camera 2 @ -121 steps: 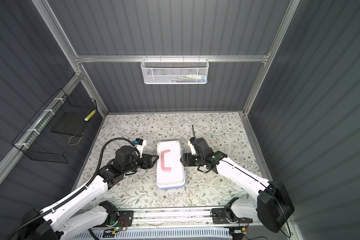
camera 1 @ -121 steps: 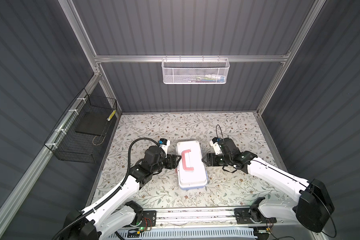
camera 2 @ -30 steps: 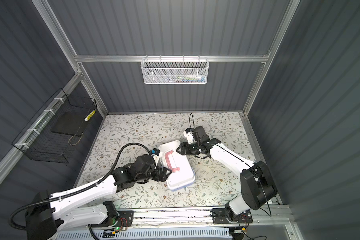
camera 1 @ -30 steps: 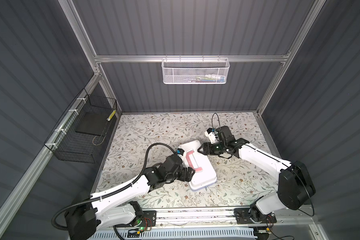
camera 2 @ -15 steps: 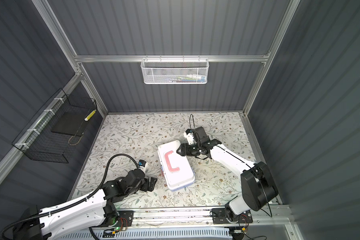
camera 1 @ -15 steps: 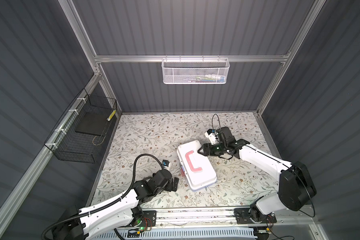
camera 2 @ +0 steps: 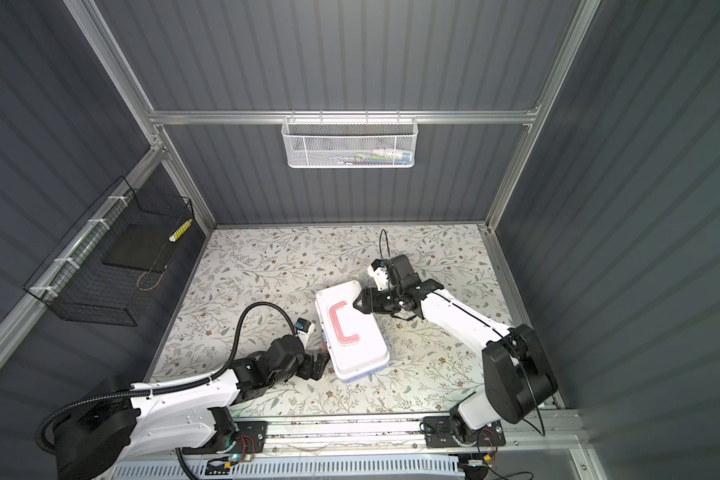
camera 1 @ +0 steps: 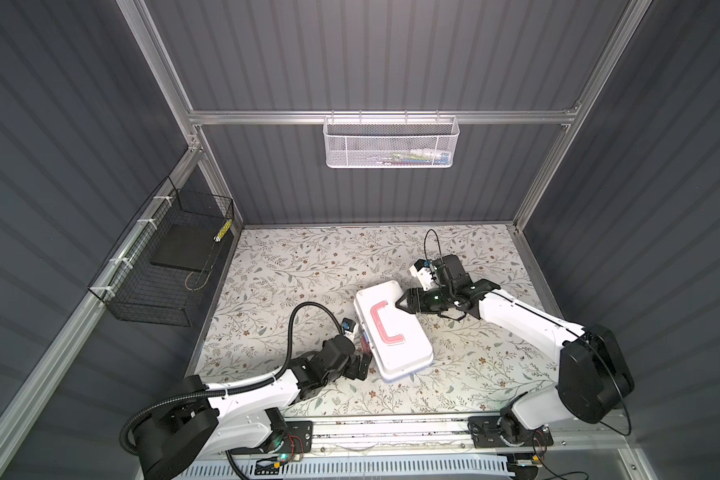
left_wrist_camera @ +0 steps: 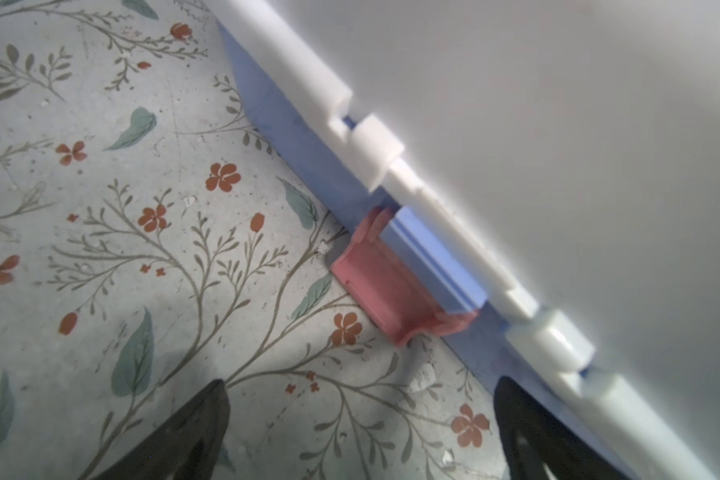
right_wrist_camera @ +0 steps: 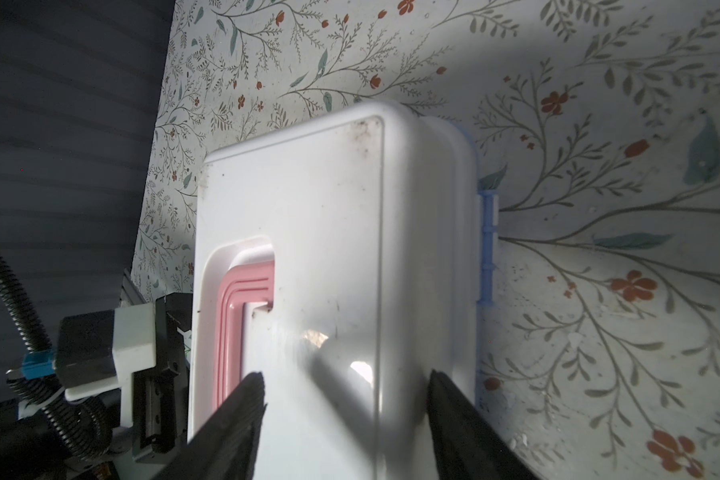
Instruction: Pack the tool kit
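In a top view the tool kit [camera 1: 406, 338] lies closed and skewed on the floral table [camera 1: 308, 266], near its middle. The left gripper [camera 1: 363, 365] sits low, just beside the kit's left side. The right gripper [camera 1: 400, 301] reaches over its far end.

Left wrist view — the left fingers [left_wrist_camera: 200, 428] are spread wide with nothing between them, facing the pink latch [left_wrist_camera: 387, 286].

Right wrist view — the right jaws stand apart above the white lid [right_wrist_camera: 321, 208], beside the pink handle [right_wrist_camera: 246, 291], pinching nothing.

A white metal mesh basket [camera 1: 391, 143] hangs on the aluminium rail [camera 1: 267, 117]; a black wire basket [camera 1: 163, 270] hangs left of the floral-patterned counter [camera 1: 308, 257].
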Controlling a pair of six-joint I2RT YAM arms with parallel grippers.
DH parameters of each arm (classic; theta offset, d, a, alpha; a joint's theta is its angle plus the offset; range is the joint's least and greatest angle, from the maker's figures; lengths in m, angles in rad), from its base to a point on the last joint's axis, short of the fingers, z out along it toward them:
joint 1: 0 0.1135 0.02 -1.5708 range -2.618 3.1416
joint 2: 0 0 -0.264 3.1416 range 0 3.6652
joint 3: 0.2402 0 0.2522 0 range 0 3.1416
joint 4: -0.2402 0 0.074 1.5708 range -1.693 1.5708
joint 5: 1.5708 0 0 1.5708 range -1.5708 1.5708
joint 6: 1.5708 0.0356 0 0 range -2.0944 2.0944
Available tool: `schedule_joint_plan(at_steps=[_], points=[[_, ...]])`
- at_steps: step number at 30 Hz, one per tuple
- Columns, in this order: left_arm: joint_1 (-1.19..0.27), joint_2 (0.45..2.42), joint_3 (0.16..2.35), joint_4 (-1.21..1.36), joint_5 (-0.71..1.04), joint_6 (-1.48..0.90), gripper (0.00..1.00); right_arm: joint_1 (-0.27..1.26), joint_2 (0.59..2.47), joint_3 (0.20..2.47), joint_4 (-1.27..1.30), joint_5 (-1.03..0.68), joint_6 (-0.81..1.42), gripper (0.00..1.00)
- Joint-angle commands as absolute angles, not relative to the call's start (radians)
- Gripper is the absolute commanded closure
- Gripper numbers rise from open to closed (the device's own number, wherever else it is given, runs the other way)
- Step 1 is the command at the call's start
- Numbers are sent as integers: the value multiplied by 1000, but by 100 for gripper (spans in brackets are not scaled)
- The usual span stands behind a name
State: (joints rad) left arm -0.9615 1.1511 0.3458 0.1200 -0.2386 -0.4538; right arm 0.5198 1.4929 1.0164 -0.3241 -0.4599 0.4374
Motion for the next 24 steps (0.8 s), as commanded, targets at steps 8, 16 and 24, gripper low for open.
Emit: schedule_joint_plan(at_steps=[8, 16, 24], points=[[-963, 1285, 369, 242, -259, -365, 0, 532, 1473, 995, -343, -502, 448, 35], [-962, 1299, 361, 309, -389, -360, 0, 531, 1466, 988, -337, -505, 456, 35], [-962, 1229, 360, 220, -520, -340, 0, 532, 1465, 983, -337, -508, 451, 35]])
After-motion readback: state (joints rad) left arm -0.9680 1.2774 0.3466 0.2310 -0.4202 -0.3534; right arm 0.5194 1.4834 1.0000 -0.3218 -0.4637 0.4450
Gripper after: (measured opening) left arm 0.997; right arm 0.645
